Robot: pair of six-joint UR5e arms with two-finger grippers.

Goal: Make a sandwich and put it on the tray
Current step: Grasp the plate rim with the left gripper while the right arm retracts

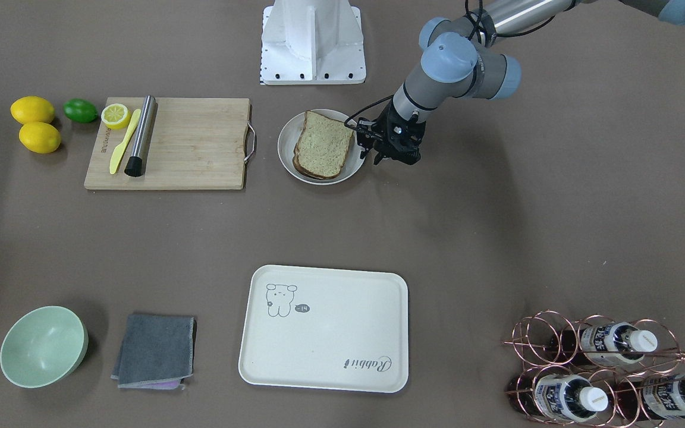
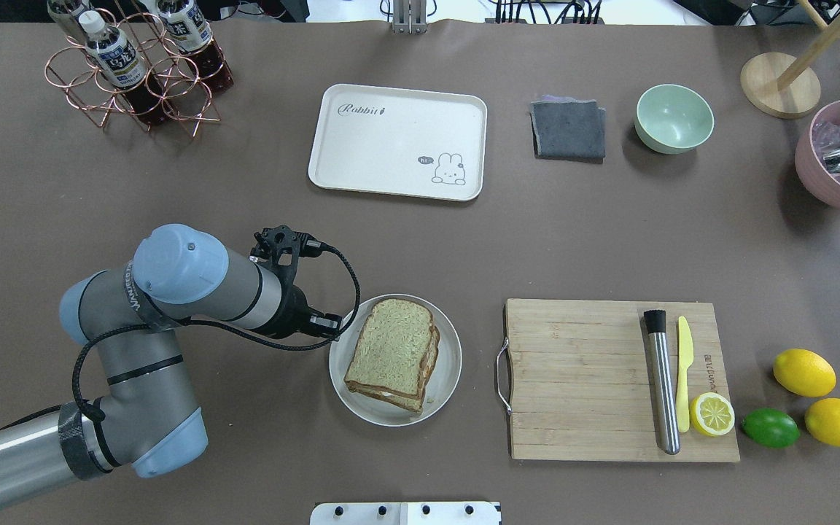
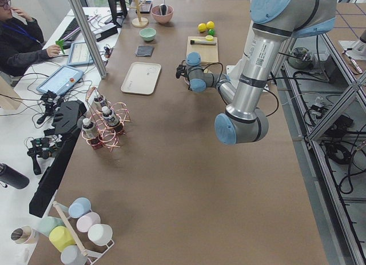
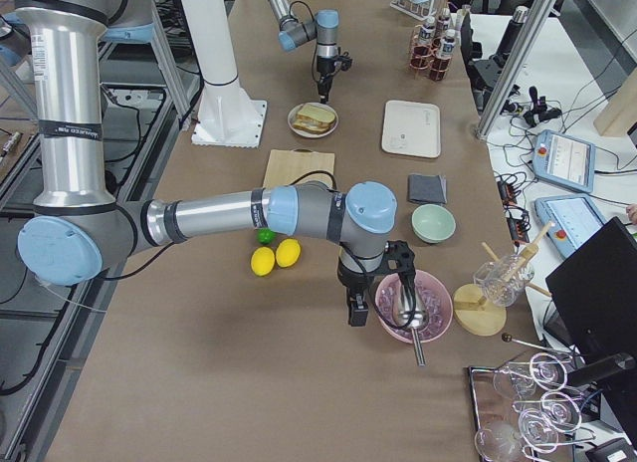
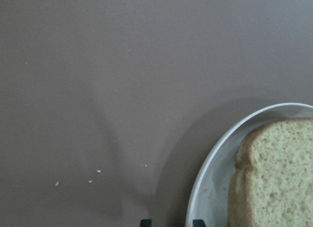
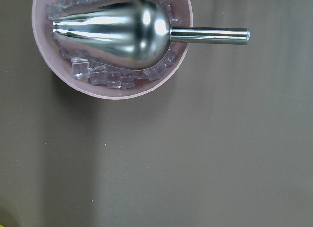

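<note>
Coming from the left, the left gripper (image 5: 171,223) hangs empty, jaws slightly apart over the plate (image 5: 205,163) rim, beside the stacked sandwich (image 5: 274,173), the tray (image 2: 398,142) well apart; a shallow pinch could slide the slices askew.

tray (image 2: 391,146): "Rabbit" script | bottles (image 2: 117,62): labels unreadable | cutting board (image 2: 573,379): print illegible

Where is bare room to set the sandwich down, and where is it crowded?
Bare: the whole tray, the table strip between it and the plate, the handle end of the cutting board. Crowded: the board's other end, with muddler, knife and lemon half; the left claw beside the plate.
</note>
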